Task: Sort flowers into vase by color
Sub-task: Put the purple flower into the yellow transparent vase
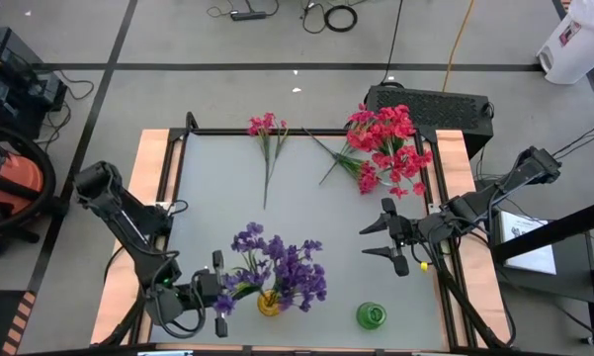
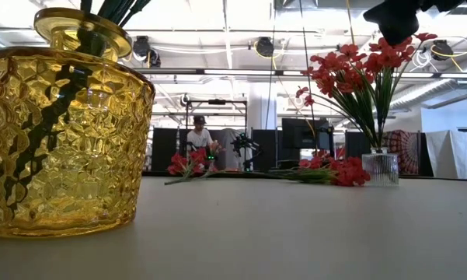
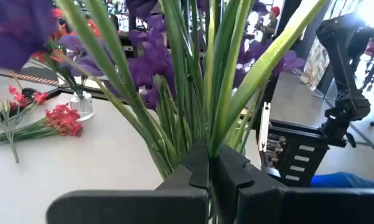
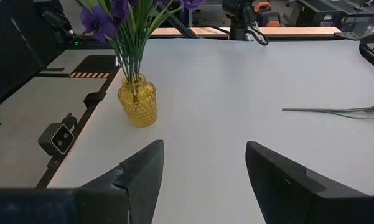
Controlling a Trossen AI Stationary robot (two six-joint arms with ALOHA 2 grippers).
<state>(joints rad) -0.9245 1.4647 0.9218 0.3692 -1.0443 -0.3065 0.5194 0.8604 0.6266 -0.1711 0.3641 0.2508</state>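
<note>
Closest in on the low view: yellow vase (image 2: pixel 62 132), green stems standing in it. From above, purple flowers (image 1: pixel 282 267) fill that vase at the near edge of the table (image 1: pixel 316 213). My left gripper (image 1: pixel 218 294) sits just beside the vase, fingers together; from the wrist view they look pinched on a purple stem, though I can't be sure.

Green vase (image 1: pixel 371 315) stands apart, no flowers in it that I can make out.

Right gripper (image 1: pixel 387 235) hovers mid-table, fingers apart, nothing between them.

Farther off: clear vase (image 2: pixel 381 167) holding red flowers (image 1: pixel 390 133); more red sprigs (image 1: pixel 371 176) lie loose beside it. Pink sprig (image 1: pixel 267 133) lies alone at the far edge.

Judgement: purple is done; red is not yet in hand. Next, the right gripper must reach a loose red stem and close low on it.
</note>
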